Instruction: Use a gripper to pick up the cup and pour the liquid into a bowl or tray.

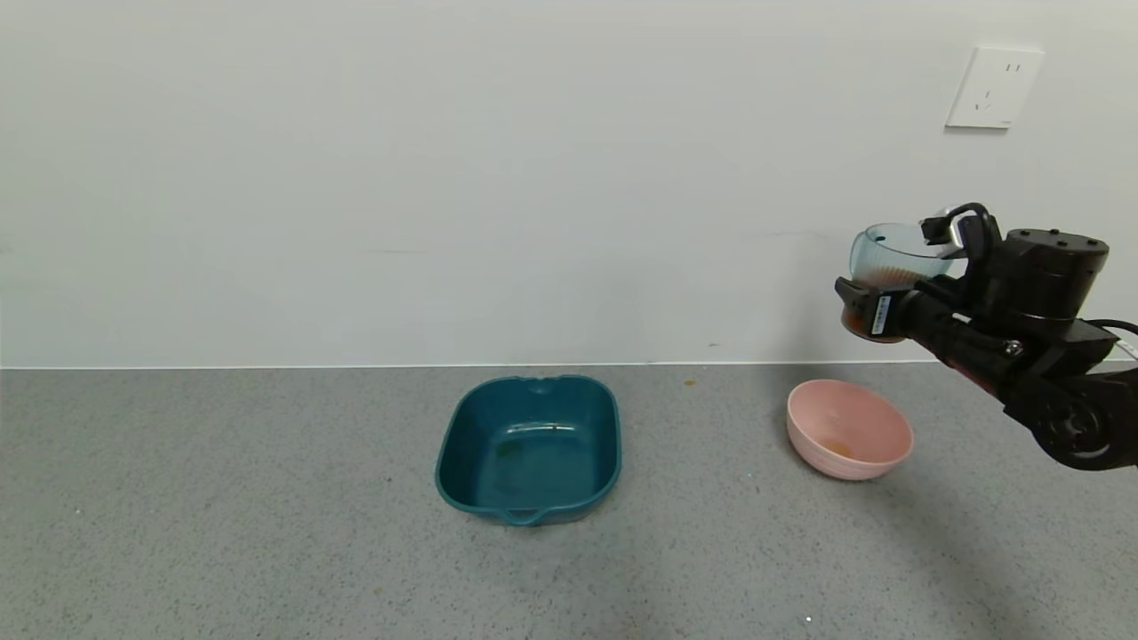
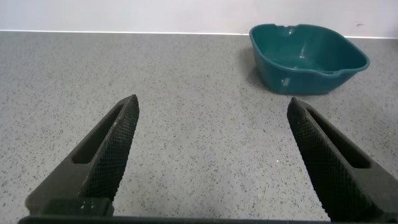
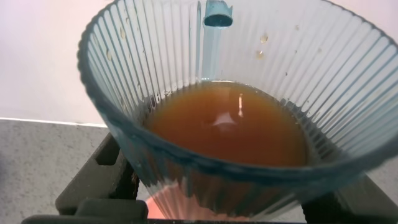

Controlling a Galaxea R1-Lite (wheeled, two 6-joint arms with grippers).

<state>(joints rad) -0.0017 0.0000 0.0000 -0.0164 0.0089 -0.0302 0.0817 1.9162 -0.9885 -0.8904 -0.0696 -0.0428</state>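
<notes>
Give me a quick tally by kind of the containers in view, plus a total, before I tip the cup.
Cups: 1, the cup, holding brown liquid, gripped by the right gripper.
Bowls: 1, the pink bowl.
Trays: 1, the teal tray.
Total: 3 containers.

This looks like a bare test room or lab corner set up for robot trials, not a lived-in home or kitchen. The table top [image 1: 267,516] is grey speckled stone, running to a plain white wall [image 1: 444,178] with a thin pale line at its foot. High on the wall at the far right sits a white power socket [image 1: 994,87]. A small stain marks the table top near the wall.
</notes>
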